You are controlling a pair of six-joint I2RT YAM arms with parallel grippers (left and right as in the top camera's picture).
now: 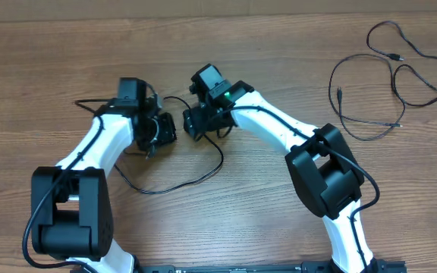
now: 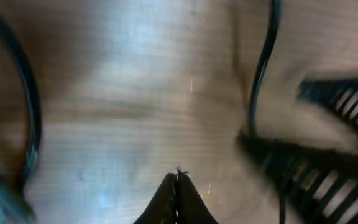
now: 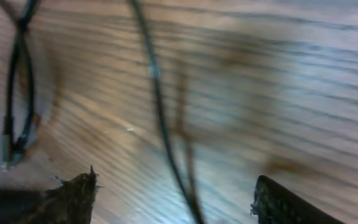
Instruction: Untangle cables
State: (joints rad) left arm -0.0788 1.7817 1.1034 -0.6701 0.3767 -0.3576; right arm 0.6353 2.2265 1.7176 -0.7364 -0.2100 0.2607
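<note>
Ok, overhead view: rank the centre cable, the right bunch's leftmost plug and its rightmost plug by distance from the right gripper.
1. Centre cable, running right by the right gripper.
2. Leftmost plug, mid-right.
3. Rightmost plug, near the right edge.

Brown wood-grain tbl [image 1: 44,45], w/ sheen

Two pincers: left pincer [image 2: 178,183], right pincer [image 3: 174,190]. At least one cable [image 1: 180,186] lies left of the right arm [image 1: 275,125]; the tangled cables [image 1: 394,70] right of it show four plug ends [image 1: 399,58].
</note>
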